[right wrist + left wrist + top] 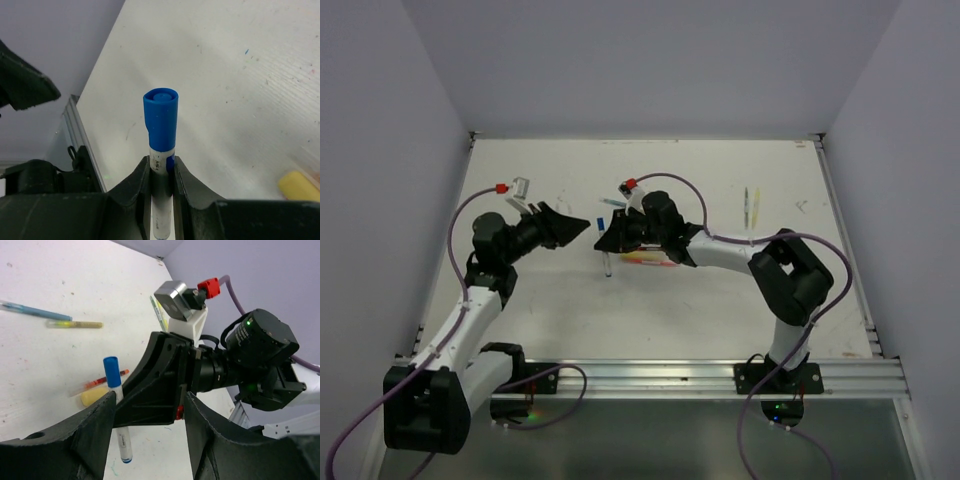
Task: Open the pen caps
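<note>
My right gripper (161,167) is shut on a blue-and-white pen (160,161), gripping the white body just below its blue cap (160,120), which is still on. In the top view the right gripper (610,240) holds this pen (607,262) over the table's middle, its cap (603,222) toward the far side. My left gripper (580,227) is open and empty, its tips a short way left of the cap. In the left wrist view the open left gripper (150,405) faces the right gripper, with the blue cap (111,371) just above its left finger (95,425).
A thick yellow pen (94,396) and a red pen (105,380) lie on the table under the right gripper. A blue pen (35,311) and a yellow pen (75,325) lie farther off. Yellow-green pens (752,205) lie at the far right.
</note>
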